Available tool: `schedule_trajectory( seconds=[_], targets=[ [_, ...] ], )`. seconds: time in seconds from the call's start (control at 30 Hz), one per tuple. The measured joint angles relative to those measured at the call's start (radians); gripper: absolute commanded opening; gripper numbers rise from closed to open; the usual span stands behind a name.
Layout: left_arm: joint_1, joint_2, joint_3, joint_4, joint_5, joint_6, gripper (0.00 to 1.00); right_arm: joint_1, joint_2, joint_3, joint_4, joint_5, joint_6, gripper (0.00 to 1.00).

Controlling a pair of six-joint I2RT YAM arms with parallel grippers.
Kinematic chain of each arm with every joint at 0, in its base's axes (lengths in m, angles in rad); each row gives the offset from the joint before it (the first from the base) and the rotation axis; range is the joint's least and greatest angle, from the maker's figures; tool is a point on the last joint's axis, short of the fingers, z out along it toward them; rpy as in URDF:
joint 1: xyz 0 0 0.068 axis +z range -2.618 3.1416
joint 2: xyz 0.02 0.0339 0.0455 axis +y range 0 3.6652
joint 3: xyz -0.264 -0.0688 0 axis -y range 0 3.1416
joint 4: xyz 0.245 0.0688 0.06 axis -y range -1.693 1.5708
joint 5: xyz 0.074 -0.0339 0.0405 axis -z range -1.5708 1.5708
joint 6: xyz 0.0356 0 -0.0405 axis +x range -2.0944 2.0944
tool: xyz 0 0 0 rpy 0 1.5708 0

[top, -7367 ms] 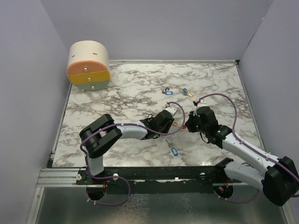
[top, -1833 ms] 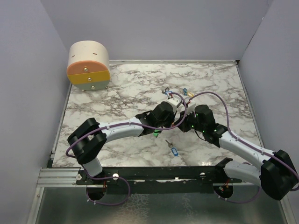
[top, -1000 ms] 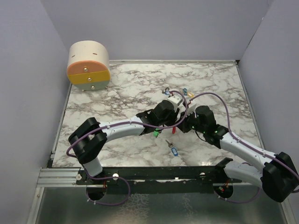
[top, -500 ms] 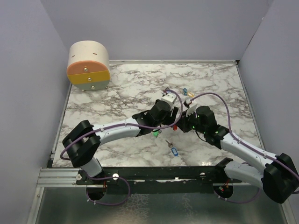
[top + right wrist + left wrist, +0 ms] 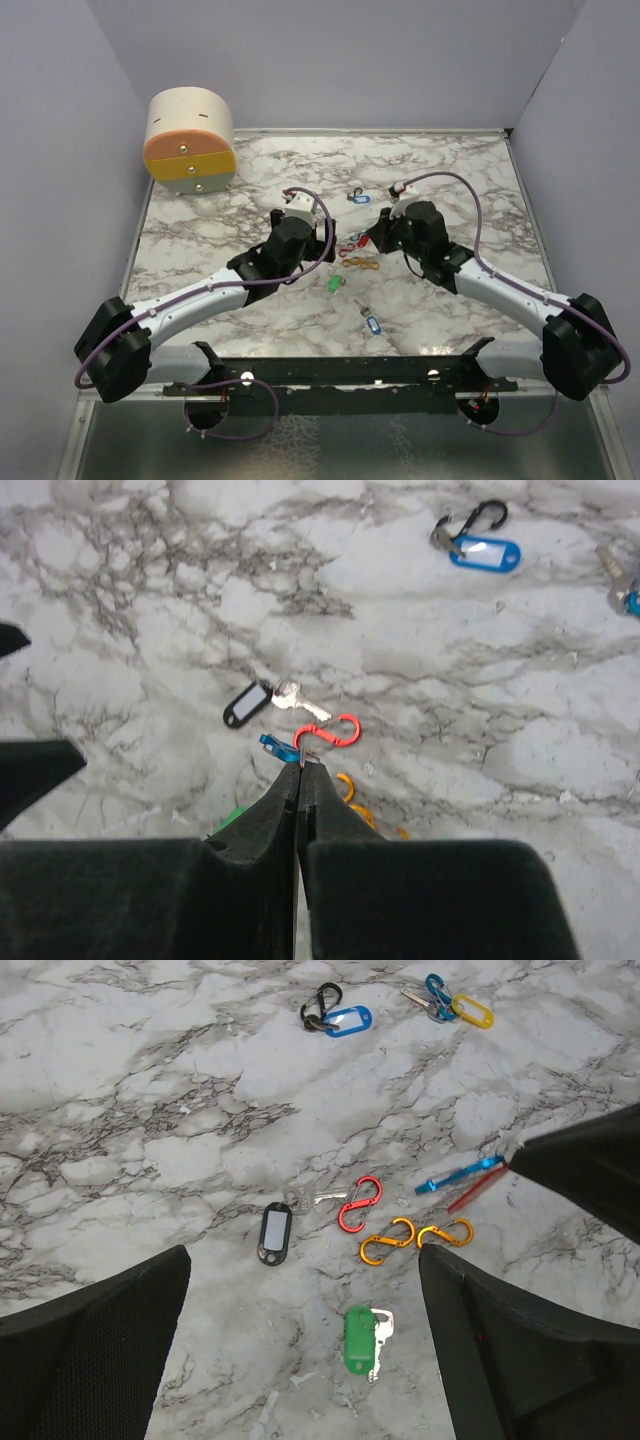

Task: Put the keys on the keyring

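While the left gripper (image 5: 305, 1260) is gaping and the right gripper (image 5: 298, 770) is pinching shut, orange clips (image 5: 387, 1242) are lying beside the red clip (image 5: 360, 1203), the black-tagged key (image 5: 275, 1232) pointing at it.

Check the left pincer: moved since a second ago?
Yes. The left pincer pulled back leftward in the top view, from up-right of the green key to up-left of it.
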Motion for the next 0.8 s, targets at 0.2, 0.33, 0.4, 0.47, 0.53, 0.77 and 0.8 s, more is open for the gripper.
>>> schedule_trajectory(
  seconds=[0.2,0.33,0.4,0.47,0.53,0.77,0.8],
  targets=[
    [0.004,-0.063,-0.051,-0.004,0.0,0.0,0.99,0.0,0.164,0.137,0.042,0.124,0.0,0.01],
    [0.01,-0.074,-0.064,-0.006,0.001,-0.001,0.99,-0.025,0.257,0.208,0.042,0.189,-0.003,0.01],
    [0.013,-0.075,-0.065,-0.006,0.003,-0.001,0.99,-0.058,0.286,0.224,0.041,0.197,0.001,0.01],
    [0.015,-0.075,-0.065,-0.005,0.004,-0.001,0.99,-0.103,0.305,0.229,0.039,0.201,0.004,0.01],
    [0.014,-0.075,-0.065,-0.005,0.006,-0.001,0.99,-0.145,0.319,0.23,0.033,0.204,0.009,0.01],
    [0.015,-0.053,-0.065,-0.001,0.009,-0.002,0.99,-0.228,0.335,0.209,0.024,0.214,0.024,0.01],
    [0.015,-0.05,-0.065,0.0,0.01,-0.003,0.99,-0.234,0.337,0.204,0.025,0.213,0.028,0.01]
  ],
)
